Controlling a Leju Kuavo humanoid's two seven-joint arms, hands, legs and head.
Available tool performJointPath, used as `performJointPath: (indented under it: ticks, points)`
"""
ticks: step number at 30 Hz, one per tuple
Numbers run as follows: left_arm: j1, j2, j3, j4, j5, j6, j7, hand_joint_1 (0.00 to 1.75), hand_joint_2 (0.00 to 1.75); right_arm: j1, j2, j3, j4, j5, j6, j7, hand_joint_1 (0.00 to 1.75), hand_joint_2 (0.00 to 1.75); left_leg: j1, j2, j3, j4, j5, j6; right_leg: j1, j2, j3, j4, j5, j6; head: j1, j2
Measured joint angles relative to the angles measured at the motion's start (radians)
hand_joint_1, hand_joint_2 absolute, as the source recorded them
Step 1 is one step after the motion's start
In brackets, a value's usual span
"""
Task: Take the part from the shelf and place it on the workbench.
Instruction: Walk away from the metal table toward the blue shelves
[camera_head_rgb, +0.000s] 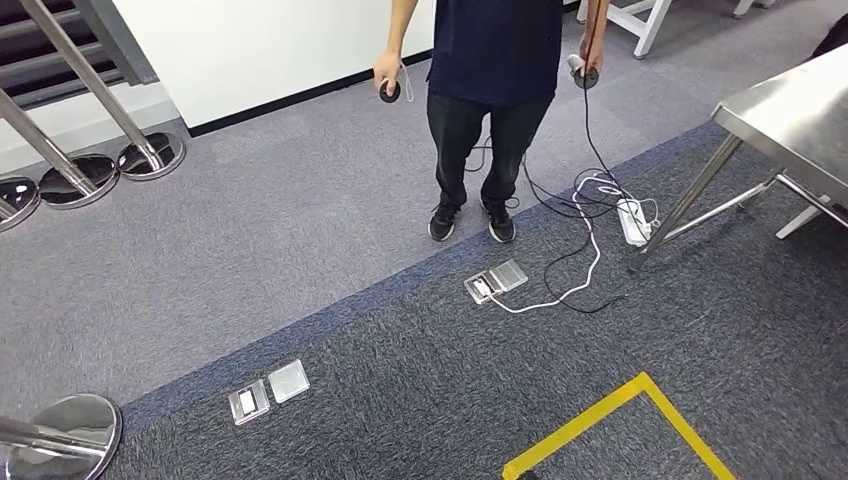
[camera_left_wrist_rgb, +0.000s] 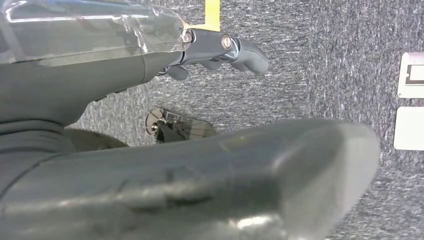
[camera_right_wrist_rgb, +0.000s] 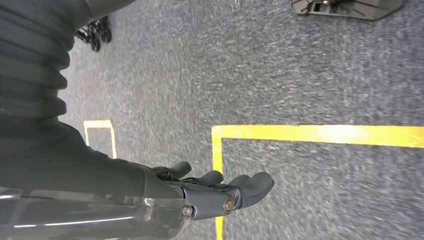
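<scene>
The steel workbench (camera_head_rgb: 800, 110) stands at the right edge of the head view, one corner and its thin legs showing. My left hand (camera_left_wrist_rgb: 210, 175) hangs over the dark carpet, its thick thumb far from the dark fingers (camera_left_wrist_rgb: 240, 50), with nothing in it. My right hand (camera_right_wrist_rgb: 215, 192) also hangs above the carpet, fingers (camera_right_wrist_rgb: 255, 182) stretched out and apart, holding nothing, beside a corner of yellow floor tape (camera_right_wrist_rgb: 320, 134).
A person (camera_head_rgb: 495, 60) stands ahead holding two controllers. Cables and a white power strip (camera_head_rgb: 632, 220) lie by the workbench leg. Floor socket plates (camera_head_rgb: 497, 280) (camera_head_rgb: 270, 390) sit in the carpet. Stanchion bases (camera_head_rgb: 150, 155) (camera_head_rgb: 65, 425) stand left. Yellow tape (camera_head_rgb: 640, 400) marks the floor near me.
</scene>
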Motion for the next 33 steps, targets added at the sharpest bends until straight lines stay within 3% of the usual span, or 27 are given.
performJointPath:
  ticks: [1,3,4,6,7,9,10,11,12,14,16,17,19,20,23,25,26,27,28,30,31,33]
  points:
    - [-0.001,0.000,0.000,0.000,0.000,0.001,0.001,0.00,0.00,-0.001,0.000,0.002,0.001,-0.001,0.000,0.000,0.00,1.75,-0.005,0.006,0.001,-0.011,-0.005,0.005,0.003,-0.009,0.002,-0.002,-0.002,0.005,0.001,0.000]
    - [0.002,0.000,-0.001,0.000,0.001,0.002,0.002,0.00,0.00,-0.005,-0.001,0.005,0.003,-0.001,0.001,-0.002,0.00,1.75,-0.005,-0.011,-0.001,-0.017,-0.004,0.016,0.003,-0.024,0.010,-0.007,-0.006,0.014,0.003,0.000]
    - [0.003,0.000,-0.001,0.000,0.002,0.003,0.002,0.00,0.00,-0.007,-0.001,0.007,0.004,0.000,0.001,-0.003,0.00,1.75,-0.003,-0.021,0.001,-0.023,-0.002,0.022,0.002,-0.012,0.012,-0.002,-0.013,0.019,0.004,0.000]
    - [0.002,0.000,-0.001,0.000,0.005,0.005,0.001,0.00,0.00,-0.008,-0.002,0.009,0.005,0.000,0.002,-0.005,0.00,1.75,0.002,-0.038,0.007,-0.033,0.002,0.036,-0.002,0.041,-0.010,0.056,-0.054,0.023,0.009,0.000]
    - [0.001,0.000,-0.001,0.000,0.007,0.005,0.001,0.00,0.00,-0.008,-0.002,0.011,0.005,0.001,0.002,-0.006,0.00,1.75,0.002,-0.047,0.008,-0.034,0.003,0.040,-0.002,0.069,-0.039,0.115,-0.085,0.023,0.012,0.000]
    - [0.000,-0.001,-0.001,0.000,0.010,0.006,-0.002,0.00,0.00,-0.005,-0.004,0.016,0.006,0.002,0.004,-0.006,0.00,1.75,-0.001,-0.070,0.010,-0.033,0.001,0.046,0.001,0.087,-0.107,0.240,-0.128,0.022,0.017,0.000]
    - [0.000,-0.001,-0.001,0.000,0.010,0.006,-0.003,0.00,0.00,-0.003,-0.005,0.019,0.007,0.002,0.005,-0.005,0.00,1.75,-0.002,-0.083,0.011,-0.032,0.000,0.047,0.002,0.089,-0.126,0.268,-0.124,0.022,0.019,0.000]
    - [0.001,-0.001,-0.001,0.000,0.010,0.007,-0.004,0.00,0.00,-0.002,-0.007,0.021,0.008,0.003,0.006,-0.003,0.00,1.75,-0.003,-0.097,0.014,-0.031,-0.001,0.047,0.003,0.091,-0.128,0.257,-0.098,0.020,0.020,0.000]
    - [0.001,-0.001,-0.001,0.000,0.010,0.007,-0.004,0.00,0.00,-0.002,-0.009,0.023,0.009,0.003,0.006,-0.001,0.00,1.75,-0.003,-0.110,0.016,-0.029,-0.003,0.046,0.003,0.097,-0.113,0.209,-0.058,0.018,0.021,0.000]
    - [0.000,-0.001,-0.001,0.000,0.010,0.007,-0.005,0.00,0.00,-0.002,-0.013,0.026,0.011,0.004,0.005,0.003,0.00,1.75,-0.003,-0.133,0.017,-0.022,-0.009,0.041,0.001,0.133,-0.071,0.087,0.011,0.013,0.023,0.000]
    - [-0.002,-0.001,-0.001,0.000,0.010,0.007,-0.005,0.00,0.00,-0.002,-0.016,0.032,0.012,0.005,0.004,0.005,0.00,1.75,-0.003,-0.152,0.011,-0.015,-0.011,0.032,-0.001,0.165,-0.049,0.026,0.025,0.009,0.023,0.000]
    - [-0.003,-0.001,-0.001,-0.001,0.010,0.007,-0.005,0.00,0.00,-0.003,-0.017,0.035,0.013,0.006,0.004,0.005,0.00,1.75,-0.002,-0.162,0.008,-0.015,-0.010,0.026,0.000,0.166,-0.046,0.020,0.022,0.006,0.022,0.000]
    - [-0.002,0.000,-0.001,-0.001,0.010,0.007,-0.004,0.00,0.00,-0.004,-0.017,0.041,0.013,0.007,0.004,0.005,0.00,1.75,-0.001,-0.172,0.006,-0.013,-0.011,0.015,-0.001,0.146,-0.041,0.012,0.024,-0.003,0.022,0.000]
    - [-0.002,0.000,-0.001,-0.001,0.010,0.007,-0.004,0.00,0.00,-0.005,-0.017,0.043,0.013,0.008,0.004,0.005,0.00,1.75,-0.003,-0.160,0.000,0.003,-0.021,0.009,-0.003,0.135,-0.038,0.007,0.025,-0.009,0.018,0.000]
    - [-0.006,0.000,-0.001,-0.001,0.010,0.007,-0.004,0.00,0.00,-0.004,-0.021,0.048,0.013,0.009,0.004,0.004,0.00,1.75,0.002,-0.093,-0.071,0.155,-0.098,-0.010,-0.003,0.095,-0.029,0.000,0.024,-0.022,0.003,0.000]
    - [-0.004,0.000,-0.001,-0.001,0.011,0.007,-0.004,0.00,0.00,-0.003,-0.021,0.051,0.013,0.009,0.004,0.006,0.00,1.75,0.008,-0.077,-0.119,0.247,-0.123,-0.017,-0.001,0.068,-0.025,0.000,0.019,-0.024,0.002,0.000]
    - [-0.003,0.000,-0.001,-0.001,0.011,0.007,-0.004,0.00,0.00,-0.004,-0.021,0.053,0.013,0.009,0.004,0.007,0.00,1.75,0.010,-0.074,-0.119,0.245,-0.110,-0.017,-0.001,0.056,-0.022,0.000,0.017,-0.023,0.001,0.000]
    - [-0.002,0.000,-0.001,-0.001,0.012,0.008,-0.004,0.00,0.00,-0.006,-0.021,0.056,0.013,0.009,0.004,0.008,0.00,1.75,0.011,-0.069,-0.101,0.207,-0.082,-0.017,-0.002,0.045,-0.018,0.000,0.014,-0.021,0.001,0.000]
    - [-0.001,0.000,-0.001,-0.001,0.012,0.009,-0.005,0.00,0.00,-0.008,-0.021,0.059,0.013,0.009,0.004,0.010,0.00,1.75,0.011,-0.059,-0.069,0.141,-0.045,-0.014,-0.002,0.034,-0.013,0.000,0.010,-0.019,0.001,0.000]
    - [-0.002,0.000,-0.001,-0.001,0.013,0.012,-0.006,0.00,0.00,-0.012,-0.022,0.064,0.013,0.008,0.001,0.011,0.00,1.75,0.003,-0.030,-0.012,0.023,-0.004,-0.004,0.001,0.016,-0.003,0.000,0.001,-0.011,0.000,0.000]
    - [-0.002,0.000,-0.001,-0.001,0.014,0.013,-0.006,0.00,0.00,-0.014,-0.023,0.066,0.013,0.007,-0.001,0.012,0.00,1.75,-0.001,-0.021,0.001,-0.007,0.001,0.001,0.002,0.008,0.000,0.000,-0.003,-0.007,0.000,0.000]
    - [0.002,0.000,-0.001,-0.002,0.014,0.015,-0.008,0.00,0.00,-0.017,-0.028,0.068,0.013,0.002,-0.009,0.013,0.00,1.75,-0.007,-0.029,0.001,-0.019,-0.003,0.011,0.003,-0.007,0.008,-0.006,-0.006,0.004,0.000,0.000]
